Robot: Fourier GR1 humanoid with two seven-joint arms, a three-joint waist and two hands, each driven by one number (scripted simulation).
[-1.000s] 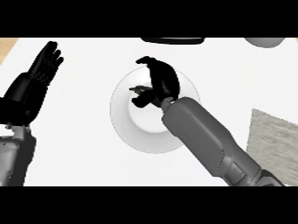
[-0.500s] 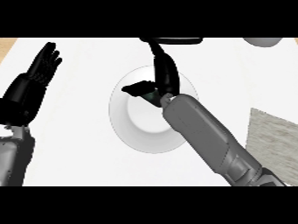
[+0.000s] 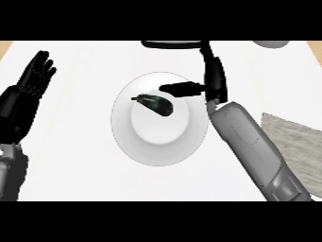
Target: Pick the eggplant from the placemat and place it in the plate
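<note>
The right robot hand (image 3: 212,78) has opened, fingers now straight. The eggplant (image 3: 156,104), hidden under it before, now lies uncovered on the plate (image 3: 156,151).

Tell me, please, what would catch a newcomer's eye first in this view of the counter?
Most striking is the dark eggplant lying in the white plate at the centre of the counter, apart from any hand. Just right of it the right hand hangs open, fingers straight and pointing away, thumb stretched over the plate's rim toward the eggplant. At the left edge the left hand rests open, fingers up.
</note>
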